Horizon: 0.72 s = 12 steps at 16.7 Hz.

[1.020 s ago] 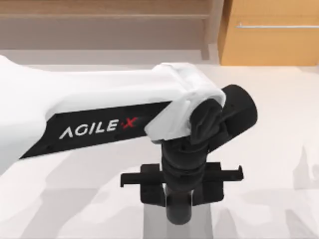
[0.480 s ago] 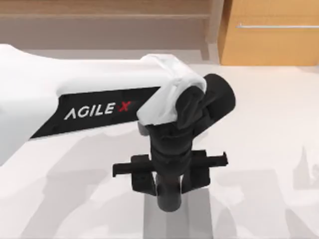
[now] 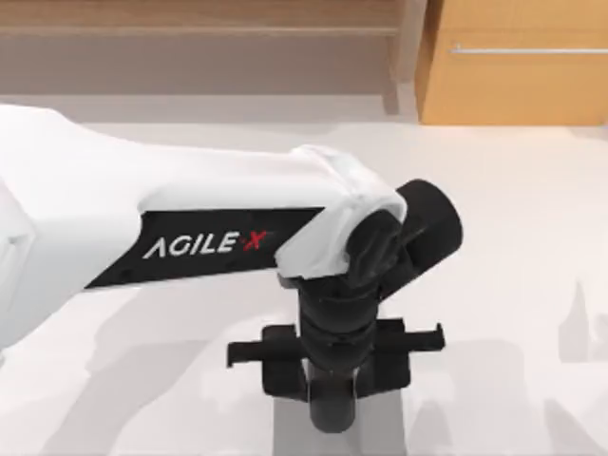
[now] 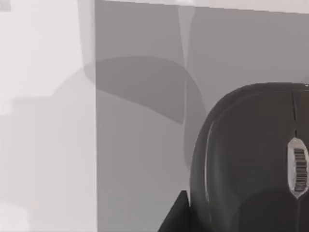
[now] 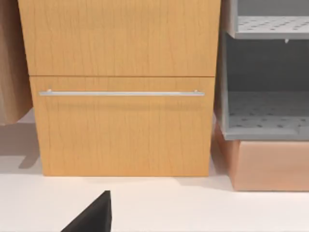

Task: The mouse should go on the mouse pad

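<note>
Dark grey plastic sits closest to my left wrist camera: the mouse (image 4: 251, 159), its light scroll mark facing up, lying on the mid-grey mouse pad (image 4: 140, 159), whose straight edge against the pale table (image 4: 43, 145) runs just beside it. A black fingertip (image 4: 176, 217) of my own gripper pokes in at the mouse's flank, but I cannot tell whether the fingers are closed on the mouse or standing off it, nor whether the mouse is resting on the pad or held just above.

From above, my left gripper (image 3: 334, 418) hangs straight down over the pad (image 3: 285, 432) at the near edge of the table (image 3: 513, 313), its body hiding whatever is between the fingers.

I judge the placing step to be in hand. The next move calls for confirming the mouse is fully down, then freeing it and lifting straight up without dragging it.

Farther off, my right arm is parked, its camera facing a wooden cabinet (image 5: 120, 87) and grey shelves (image 5: 265, 72).
</note>
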{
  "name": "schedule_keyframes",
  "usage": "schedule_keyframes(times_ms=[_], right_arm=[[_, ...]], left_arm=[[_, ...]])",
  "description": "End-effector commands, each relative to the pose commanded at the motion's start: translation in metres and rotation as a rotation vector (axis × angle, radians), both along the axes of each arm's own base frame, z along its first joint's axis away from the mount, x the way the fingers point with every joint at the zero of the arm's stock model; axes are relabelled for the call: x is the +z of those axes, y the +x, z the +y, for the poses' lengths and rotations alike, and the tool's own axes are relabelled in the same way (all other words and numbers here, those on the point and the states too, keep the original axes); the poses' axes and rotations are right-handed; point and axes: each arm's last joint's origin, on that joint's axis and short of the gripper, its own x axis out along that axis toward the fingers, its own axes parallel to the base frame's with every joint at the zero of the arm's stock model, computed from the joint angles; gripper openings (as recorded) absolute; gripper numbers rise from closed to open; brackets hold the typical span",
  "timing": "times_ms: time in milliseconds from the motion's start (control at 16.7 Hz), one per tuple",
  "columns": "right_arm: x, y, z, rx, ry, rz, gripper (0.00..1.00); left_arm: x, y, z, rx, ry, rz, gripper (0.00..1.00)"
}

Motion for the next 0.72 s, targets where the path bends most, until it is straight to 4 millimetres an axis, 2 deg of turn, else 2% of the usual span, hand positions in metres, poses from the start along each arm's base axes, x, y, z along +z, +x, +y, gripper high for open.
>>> schedule_keyframes(times_ms=[240, 480, 720], right_arm=[[0.0, 0.0, 0.0, 0.0, 0.0, 0.0, 1.0], [0.0, 0.0, 0.0, 0.0, 0.0, 0.0, 1.0], [0.0, 0.0, 0.0, 0.0, 0.0, 0.0, 1.0]], left_arm=[[-0.007, -0.0133, -0.0069, -0.027, 0.007, -0.026, 0.0], [-0.007, -0.0133, -0.0069, -0.027, 0.007, -0.026, 0.0], [-0.007, -0.0133, -0.0069, -0.027, 0.007, -0.026, 0.3]])
